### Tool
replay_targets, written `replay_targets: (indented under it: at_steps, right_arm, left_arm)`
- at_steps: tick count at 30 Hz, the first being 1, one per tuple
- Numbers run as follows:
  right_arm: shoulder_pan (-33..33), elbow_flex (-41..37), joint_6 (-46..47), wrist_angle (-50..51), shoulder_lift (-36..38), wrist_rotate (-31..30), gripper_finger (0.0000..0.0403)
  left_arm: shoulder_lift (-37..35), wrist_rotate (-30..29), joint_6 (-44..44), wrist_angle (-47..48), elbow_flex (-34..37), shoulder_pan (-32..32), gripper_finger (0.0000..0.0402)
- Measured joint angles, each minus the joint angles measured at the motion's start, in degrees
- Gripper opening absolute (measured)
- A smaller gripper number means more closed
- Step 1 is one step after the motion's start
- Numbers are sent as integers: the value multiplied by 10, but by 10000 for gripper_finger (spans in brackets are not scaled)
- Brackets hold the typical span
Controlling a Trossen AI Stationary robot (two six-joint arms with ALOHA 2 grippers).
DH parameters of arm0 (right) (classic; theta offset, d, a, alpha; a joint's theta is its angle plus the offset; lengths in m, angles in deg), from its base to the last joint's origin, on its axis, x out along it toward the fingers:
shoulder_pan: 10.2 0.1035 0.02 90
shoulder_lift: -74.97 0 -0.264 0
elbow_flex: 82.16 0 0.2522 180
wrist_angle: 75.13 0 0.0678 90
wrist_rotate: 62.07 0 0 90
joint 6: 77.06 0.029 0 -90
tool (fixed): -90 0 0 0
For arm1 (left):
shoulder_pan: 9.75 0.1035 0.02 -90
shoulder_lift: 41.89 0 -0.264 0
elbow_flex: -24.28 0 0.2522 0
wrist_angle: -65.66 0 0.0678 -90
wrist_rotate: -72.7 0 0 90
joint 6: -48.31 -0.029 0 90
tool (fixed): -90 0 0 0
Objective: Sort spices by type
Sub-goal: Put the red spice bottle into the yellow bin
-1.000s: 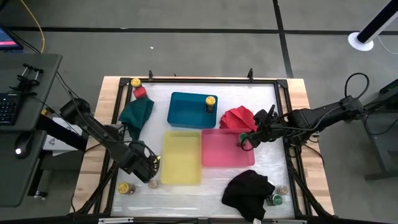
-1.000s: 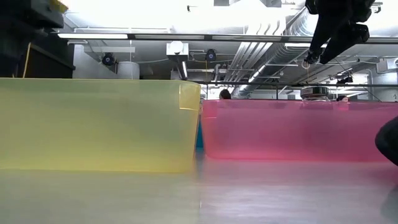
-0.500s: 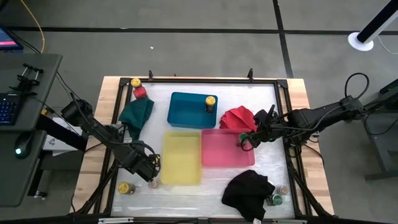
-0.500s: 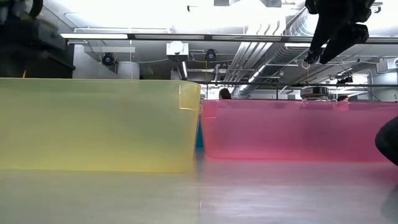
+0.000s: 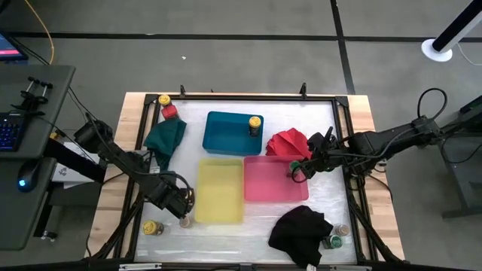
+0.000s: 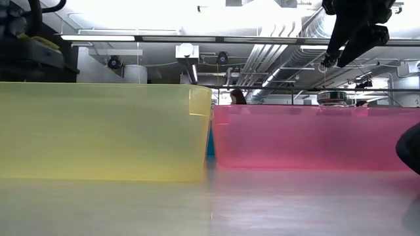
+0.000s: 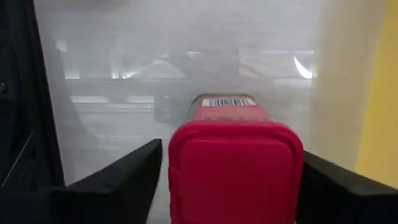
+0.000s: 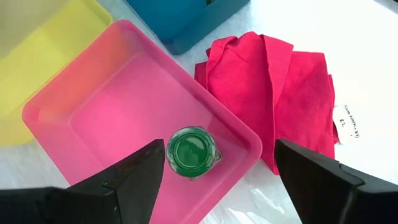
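Note:
In the left wrist view a spice jar with a red square lid sits between my left gripper's fingers. This gripper hangs beside the yellow tray's left wall. My right gripper is open over the pink tray's far right corner. Its fingers stand wide on either side of a green-lidded jar, above it and not touching. That jar stands on the tray floor. A yellow-lidded jar stands in the blue tray. My left gripper is closing on the red-lidded jar with its two fingers, at the lid's sides. The lid faces the wrist and the jar's body with its barcode points away along the fingers. Whether the jar's bottom touches the table, I cannot tell.
A yellow-lidded jar and a red-lidded jar stand at the far left corner. A yellow-lidded jar and a silvery one stand near left, two more near right. Green, red and black cloths lie around the trays.
My left arm has come down a little beside the yellow tray, drifting slightly toward the near edge, now closing on the jar. The right gripper and the green-lidded jar have stayed where they were.

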Motion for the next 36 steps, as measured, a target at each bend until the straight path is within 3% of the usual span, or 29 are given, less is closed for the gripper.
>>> replay_targets:
  at_steps: [3, 7, 13, 16, 20, 25, 30, 36]
  right_arm:
    - [0, 0, 3, 0, 0, 0, 299]
    - [0, 0, 9, 0, 0, 0, 299]
    - [0, 0, 15, -1, 0, 11, 298]
    - [0, 0, 20, -1, 0, 12, 298]
    - [0, 0, 20, -1, 0, 12, 298]
    - [0, 0, 30, -2, 0, 11, 298]
    - [0, 0, 37, -2, 0, 11, 299]
    - [0, 0, 39, -2, 0, 10, 299]
  left_arm:
    - [-2, 5, -25, 4, -1, 0, 187]
    - [-29, 0, -54, 33, 0, 1, 182]
    - [-163, -62, -131, 175, -49, 16, 182]
    - [-227, -116, -229, 244, -105, 43, 182]
    - [-250, -132, -453, 221, -168, 116, 182]
    - [-172, -70, -765, 105, -208, 202, 182]
    - [-30, -50, -1080, 44, -267, 225, 182]
    - [87, -53, -1280, 31, -302, 226, 182]
